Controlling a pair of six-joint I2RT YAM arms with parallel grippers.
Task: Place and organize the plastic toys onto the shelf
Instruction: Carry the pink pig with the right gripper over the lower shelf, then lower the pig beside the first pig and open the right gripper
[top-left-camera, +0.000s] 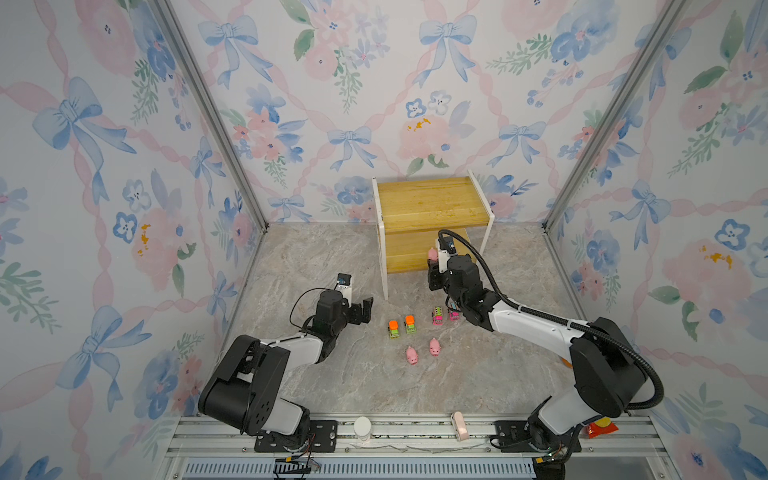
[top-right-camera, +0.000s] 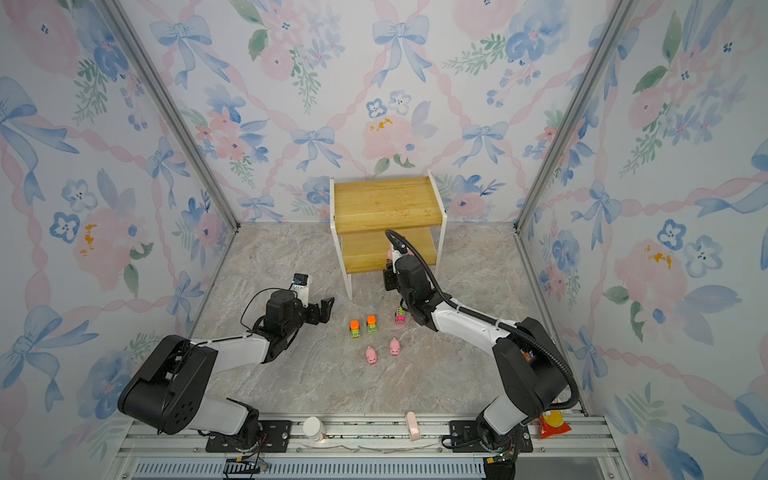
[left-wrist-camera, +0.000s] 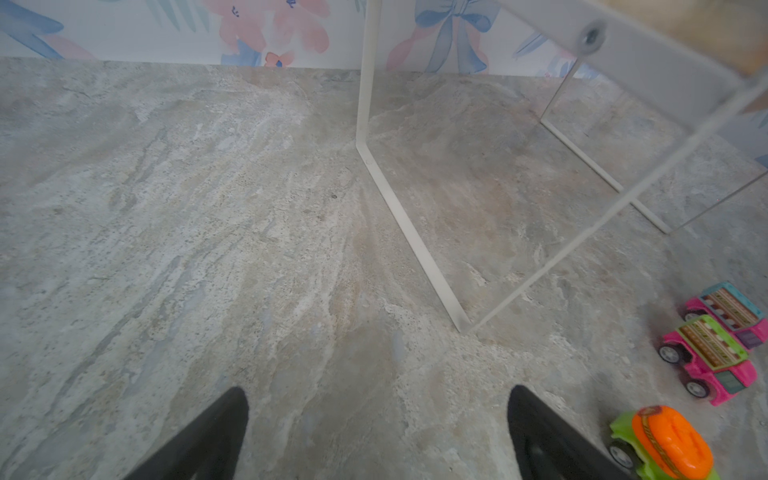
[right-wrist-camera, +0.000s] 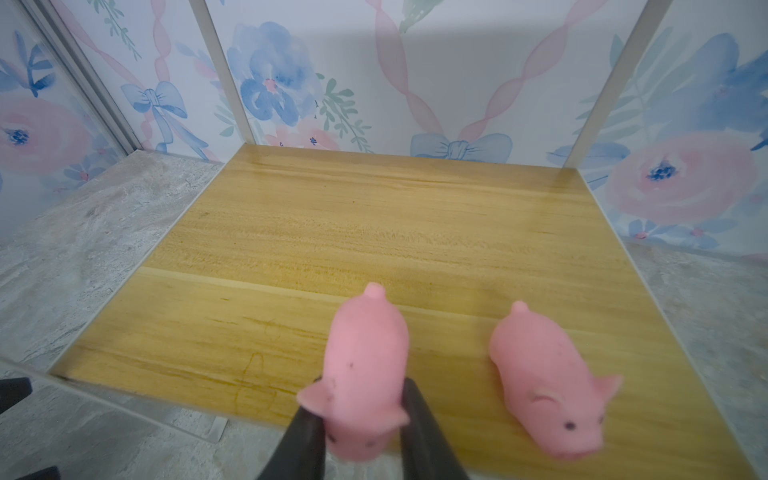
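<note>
The shelf (top-left-camera: 432, 199) (top-right-camera: 386, 199) stands at the back of the table. My right gripper (right-wrist-camera: 361, 415) is shut on a pink pig (right-wrist-camera: 365, 365) (top-left-camera: 432, 252) held over the front edge of the lower board (right-wrist-camera: 374, 232). A second pig (right-wrist-camera: 544, 386) rests on that board beside it. On the table in front lie two green trucks (top-left-camera: 393, 328) (top-left-camera: 410, 324), two pink buses (top-left-camera: 437, 316) (top-left-camera: 454, 316) and two pigs (top-left-camera: 411, 355) (top-left-camera: 434, 347). My left gripper (top-left-camera: 363, 309) (left-wrist-camera: 378, 399) hovers open and empty left of the toys, near the shelf's front left leg (left-wrist-camera: 415, 245).
On the front rail sit a white bottle (top-left-camera: 362, 428), a pale pink piece (top-left-camera: 458, 424) and a red and yellow snack bag (top-left-camera: 602, 428). Wallpapered walls close in the back and both sides. The right arm (top-left-camera: 532, 324) reaches over the table right of the buses.
</note>
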